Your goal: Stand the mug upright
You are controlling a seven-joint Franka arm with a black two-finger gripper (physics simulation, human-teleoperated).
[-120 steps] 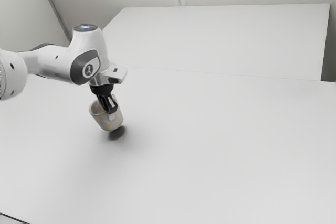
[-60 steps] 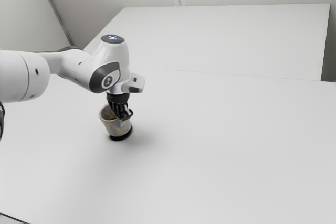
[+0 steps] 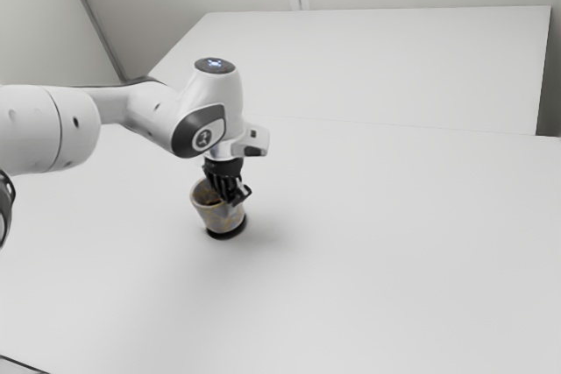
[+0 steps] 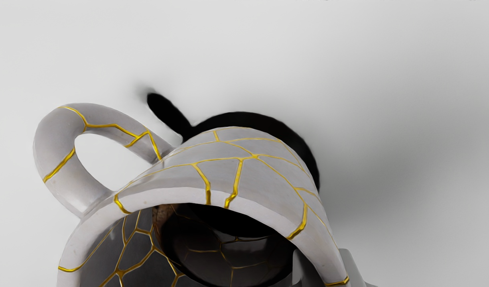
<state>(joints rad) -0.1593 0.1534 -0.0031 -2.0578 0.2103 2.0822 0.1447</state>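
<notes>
The white-grey mug with gold veins (image 3: 216,218) is nearly upright in the exterior view, its mouth upward and leaning slightly to that view's left. My gripper (image 3: 230,194) reaches down to the rim on the exterior view's right side of the mouth. In the wrist view the mug (image 4: 244,175) shows its open mouth, dark interior and looped handle. There my gripper (image 4: 326,268) is shut on the mug's wall, one finger inside the mouth and the other outside. Whether the base rests fully on the table cannot be told.
The white table (image 3: 368,260) extends around the mug, with a dark shadow close under its base. Another white surface (image 3: 368,67) lies beyond it at the back. A dark-edged object (image 3: 19,368) shows at the exterior view's lower left corner.
My hand and the held mug have shifted toward the exterior view's right and slightly lower. The mug has turned from a strong tilt to nearly upright, and its shadow now lies closer beneath it.
</notes>
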